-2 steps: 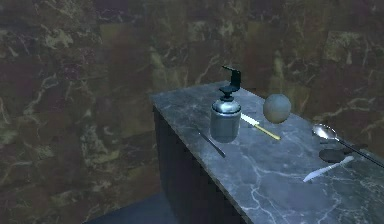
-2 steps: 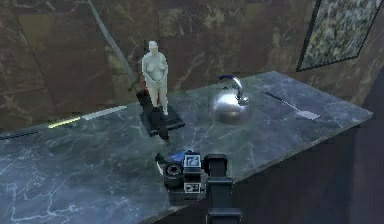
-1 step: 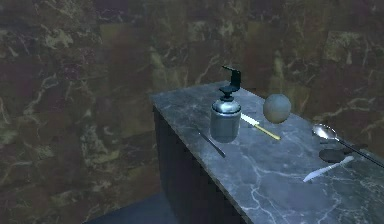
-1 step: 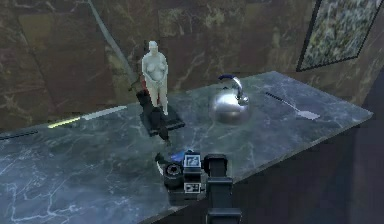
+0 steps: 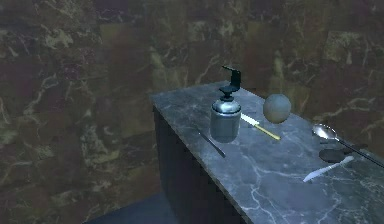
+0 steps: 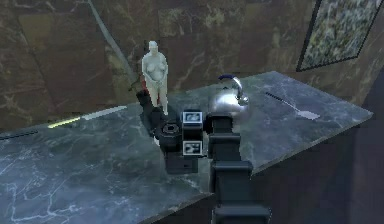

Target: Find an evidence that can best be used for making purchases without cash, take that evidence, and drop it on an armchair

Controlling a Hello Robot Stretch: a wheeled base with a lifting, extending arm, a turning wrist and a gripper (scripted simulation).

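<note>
My arm [image 6: 235, 180] reaches out over a dark marble counter [image 6: 80, 170] in the arm side view. The gripper [image 6: 150, 106] sits left of the two white marker squares [image 6: 192, 132]. A pale statue of a standing figure [image 6: 154, 72] is on the counter right behind the gripper's far end, so I cannot tell whether the gripper holds anything. A thin yellow-green stick [image 6: 65, 122] lies on the counter farther left.
A shiny kettle [image 6: 230, 92] and a flat utensil [image 6: 290, 103] lie right of the arm, below a painting [image 6: 345, 30]. In the forward view the counter [image 5: 250, 185] carries a metal pump bottle [image 5: 228, 115], a brown ball [image 5: 277, 107], a yellow-handled utensil [image 5: 260, 127], a ladle [image 5: 330, 133] and a pale utensil [image 5: 328, 168].
</note>
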